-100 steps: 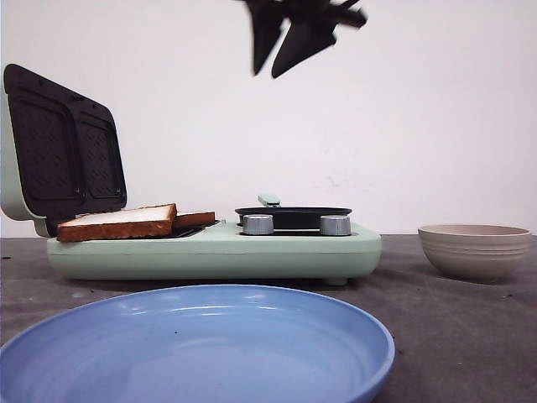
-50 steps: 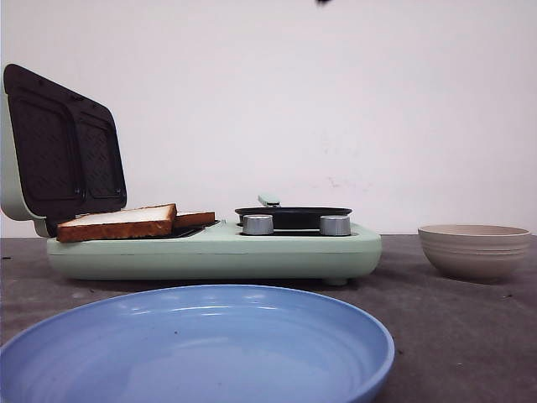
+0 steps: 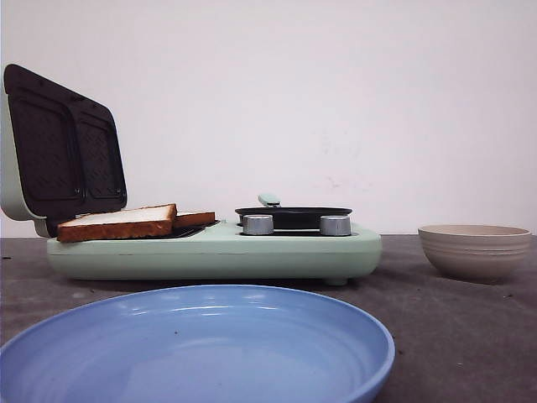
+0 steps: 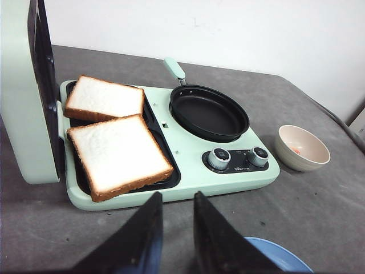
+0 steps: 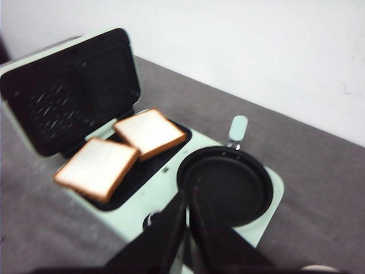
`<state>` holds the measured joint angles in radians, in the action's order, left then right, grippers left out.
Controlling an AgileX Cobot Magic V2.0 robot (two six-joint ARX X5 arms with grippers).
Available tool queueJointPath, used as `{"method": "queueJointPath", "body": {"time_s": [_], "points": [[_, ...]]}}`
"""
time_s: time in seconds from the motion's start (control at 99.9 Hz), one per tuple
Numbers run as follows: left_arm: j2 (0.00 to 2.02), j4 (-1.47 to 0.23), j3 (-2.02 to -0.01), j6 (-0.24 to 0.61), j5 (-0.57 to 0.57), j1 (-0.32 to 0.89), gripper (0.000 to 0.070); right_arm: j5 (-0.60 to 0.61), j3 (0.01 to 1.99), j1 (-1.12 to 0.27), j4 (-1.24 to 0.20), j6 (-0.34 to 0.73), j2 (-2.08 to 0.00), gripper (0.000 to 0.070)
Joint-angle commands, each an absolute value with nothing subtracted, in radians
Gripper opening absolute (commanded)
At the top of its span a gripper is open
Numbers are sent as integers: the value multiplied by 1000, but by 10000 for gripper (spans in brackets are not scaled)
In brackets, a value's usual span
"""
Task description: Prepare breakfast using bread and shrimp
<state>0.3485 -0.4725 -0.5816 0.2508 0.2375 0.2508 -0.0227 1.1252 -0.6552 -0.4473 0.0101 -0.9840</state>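
Bread (image 4: pixel 117 151) lay on the breakfast maker's (image 4: pixel 188 182) grill end | shrimp (image 4: pixel 295 150) sat in the bowl (image 4: pixel 301 148) | I held left gripper (image 4: pixel 177 220) slightly parted nearest the bread | right gripper (image 5: pixel 187 220) nearly closed, empty.

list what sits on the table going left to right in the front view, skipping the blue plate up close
open lid → bread → frying pan with the two knobs in front of it → beige bowl
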Motion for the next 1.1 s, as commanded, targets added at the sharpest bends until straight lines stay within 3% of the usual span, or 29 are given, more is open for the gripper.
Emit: {"method": "queueJointPath", "body": {"time_s": [0.0, 0.25, 0.511, 0.911, 1.021, 1.091], "points": [[351, -452, -585, 252, 232, 252, 41, -13, 1030, -662, -410, -9, -914, 0], [351, -451, -585, 267, 213, 252, 41, 0, 726, -662, -389, 57, -641, 0], [351, -448, -585, 336, 203, 252, 41, 0, 538, -662, -398, 168, -462, 0], [351, -356, -587, 537, 110, 238, 42, 0, 517, -662, -464, 183, -429, 0], [353, -341, -590, 574, 99, 209, 112, 0, 517, -662, -487, 179, -429, 0], [359, -340, -594, 579, 101, 181, 112, 0, 517, -662, -496, 176, -429, 0]]}}
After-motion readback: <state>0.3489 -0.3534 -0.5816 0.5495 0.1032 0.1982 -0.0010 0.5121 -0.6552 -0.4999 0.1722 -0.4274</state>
